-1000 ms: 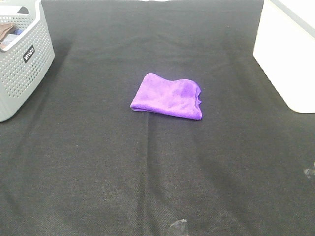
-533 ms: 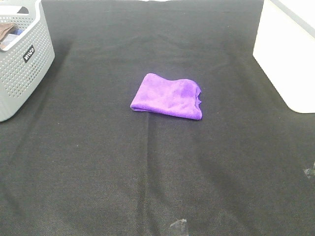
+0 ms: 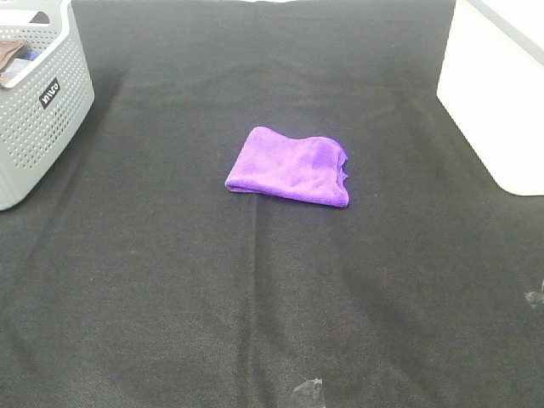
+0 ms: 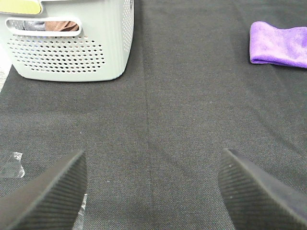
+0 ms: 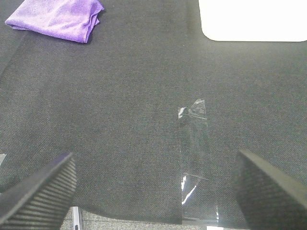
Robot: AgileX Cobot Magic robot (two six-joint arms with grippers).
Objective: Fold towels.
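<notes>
Exterior high view shows the purple towel lying in the middle of the black table cloth, already folded into a small flat pad. No arm is near it. I think the folding is done, or nearly done. A next move might be one more fold, or lifting the pad into a bin; I cannot tell which.

The left gripper has its jaws spread wide and holds nothing. The right gripper is spread wide too, over a strip of clear tape.

The grey basket has a small black label with white letters, too small to read. The white box shows no writing
</notes>
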